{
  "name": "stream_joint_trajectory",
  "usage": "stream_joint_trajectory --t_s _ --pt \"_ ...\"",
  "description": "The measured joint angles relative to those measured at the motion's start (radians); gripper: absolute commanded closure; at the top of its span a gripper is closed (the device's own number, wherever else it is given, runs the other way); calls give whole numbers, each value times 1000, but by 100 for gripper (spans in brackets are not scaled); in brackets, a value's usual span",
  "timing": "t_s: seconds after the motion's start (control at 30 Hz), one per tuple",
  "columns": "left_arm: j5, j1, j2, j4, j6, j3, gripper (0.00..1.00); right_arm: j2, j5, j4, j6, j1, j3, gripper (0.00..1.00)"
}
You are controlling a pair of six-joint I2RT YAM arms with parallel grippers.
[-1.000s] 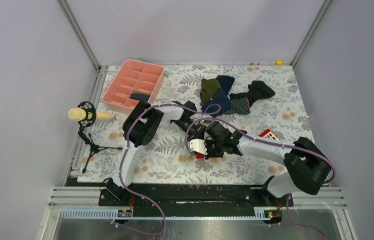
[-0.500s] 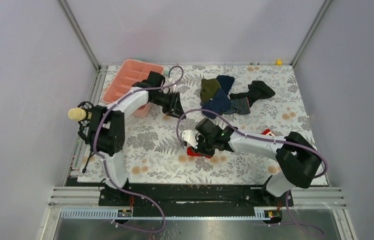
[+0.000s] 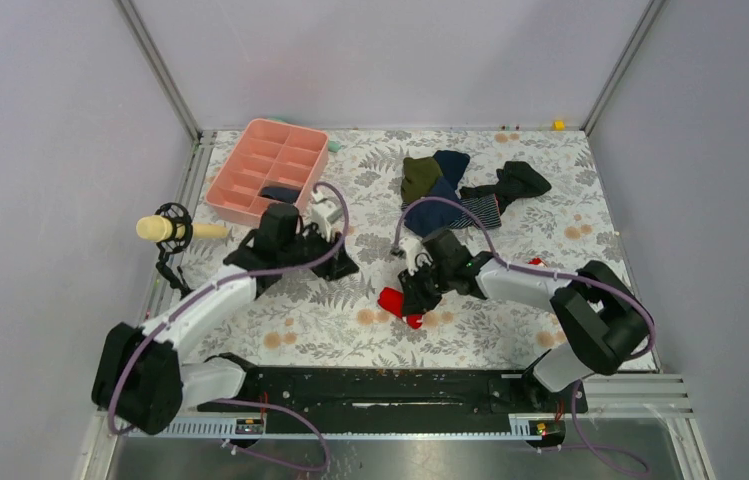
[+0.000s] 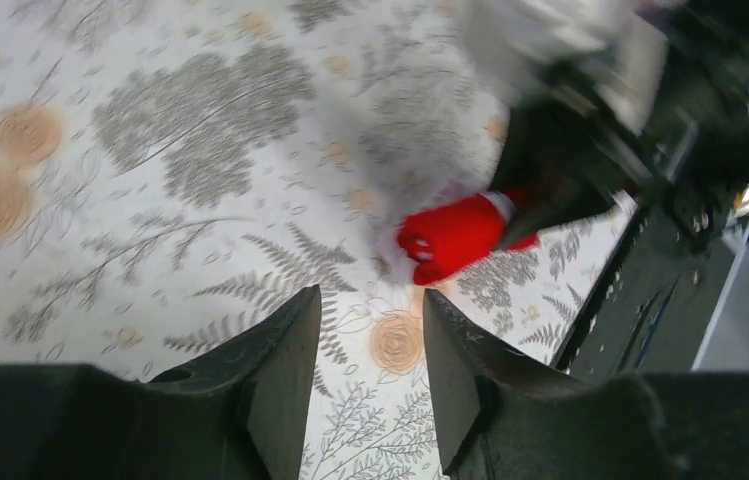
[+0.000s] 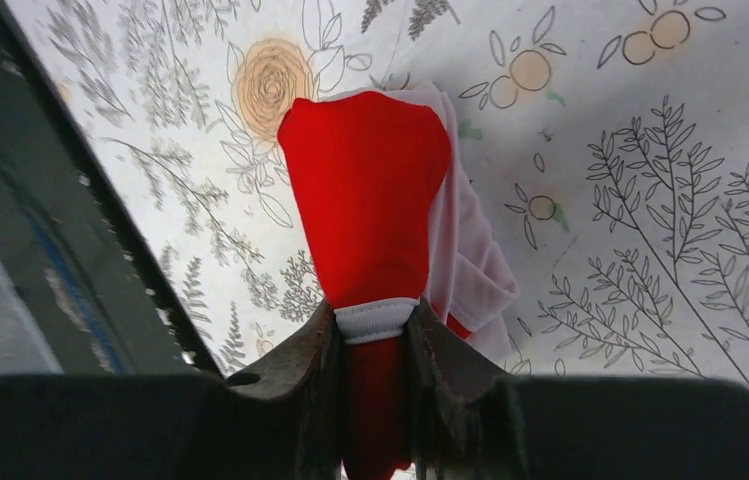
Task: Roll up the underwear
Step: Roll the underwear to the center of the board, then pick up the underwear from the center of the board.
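Note:
The red underwear (image 3: 397, 304) lies bunched on the floral table near the front middle. In the right wrist view the underwear (image 5: 370, 190) is a folded red wad with a white trim band pinched between my fingers. My right gripper (image 3: 416, 287) (image 5: 374, 335) is shut on it, low at the table. My left gripper (image 3: 342, 258) (image 4: 370, 335) is open and empty, hovering over bare cloth to the left of the underwear (image 4: 455, 235), which it sees ahead beside the right arm.
A pink compartment tray (image 3: 268, 170) holding a dark garment stands at the back left. A pile of navy, olive, striped and black garments (image 3: 455, 190) lies at the back middle. A microphone on a tripod (image 3: 165, 230) stands off the left edge.
The left arm rose and moved left, away from the right gripper, its gripper now facing the underwear. The right gripper stayed in about the same place, still holding the red cloth.

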Motion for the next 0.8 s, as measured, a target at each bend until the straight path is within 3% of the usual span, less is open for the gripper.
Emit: stream_joint_trajectory --t_s 0.13,0.3,0.47,0.8 --pt "5 -146 -156 105 263 -122 49 93 -191 23 85 -101 22 100" --pt "2 -371 -232 317 639 -320 42 275 -410 -5 134 -152 132 100" --pt "-23 -476 -94 528 900 -488 41 369 -552 -12 156 -198 166 100" --pt "-164 -516 162 817 1154 -497 38 439 -670 -45 159 -231 176 100"
